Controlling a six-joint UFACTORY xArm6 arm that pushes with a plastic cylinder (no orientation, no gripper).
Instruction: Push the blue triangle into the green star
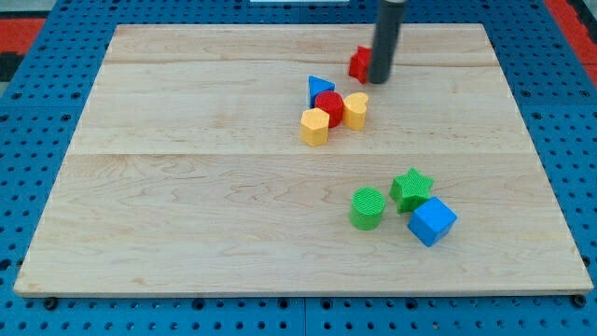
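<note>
Evidently moving slowly beside the red block [359,62] at the bench [187,187] top, my tip [379,80]; no pincer (plain rod); blue triangle [319,88] untouched, well apart from green star [411,188].

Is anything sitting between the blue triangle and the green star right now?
Yes. The red cylinder touches the blue triangle on its lower right, directly toward the green star, with the yellow blocks beside it. My tip is at the triangle's upper right.
</note>
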